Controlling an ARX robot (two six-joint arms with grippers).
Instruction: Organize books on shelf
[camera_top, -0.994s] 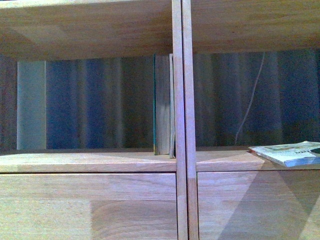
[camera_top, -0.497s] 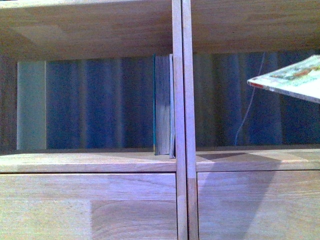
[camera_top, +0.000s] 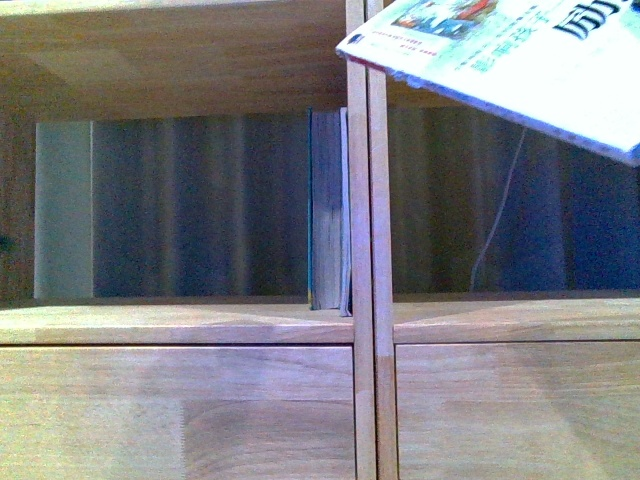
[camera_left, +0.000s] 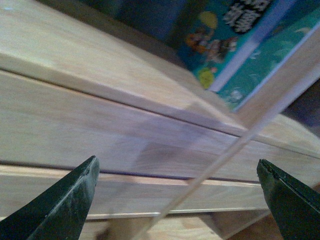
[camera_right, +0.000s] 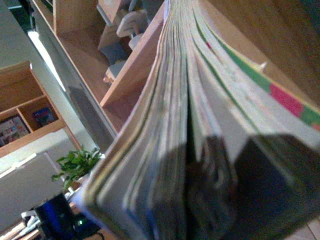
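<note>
The paperback book (camera_top: 510, 60) hangs tilted at the top right of the front view, its white cover with dark print facing me and its low corner crossing the twin centre posts (camera_top: 366, 230). My right gripper is shut on it; the right wrist view shows only the fanned page edges (camera_right: 200, 125), which hide the jaws. A thicker teal-edged book (camera_top: 325, 210) stands upright in the left compartment of the shelf (camera_top: 180, 325), against the posts. Its teal cover (camera_left: 240, 45) shows in the left wrist view. My left gripper (camera_left: 176, 167) is open, apart from the book, before the wooden boards.
Plain drawer fronts (camera_top: 180, 410) run below the shelf board. A thin pale cable (camera_top: 500, 200) hangs behind the right compartment. A slim pale strip (camera_left: 225, 155) crosses the left wrist view diagonally. A potted plant (camera_right: 75, 165) and another wooden unit (camera_right: 30, 115) lie beyond.
The paperback has risen from lying flat on the right compartment's board to high at the top right, and has shifted left across the centre posts. The standing book has not moved.
</note>
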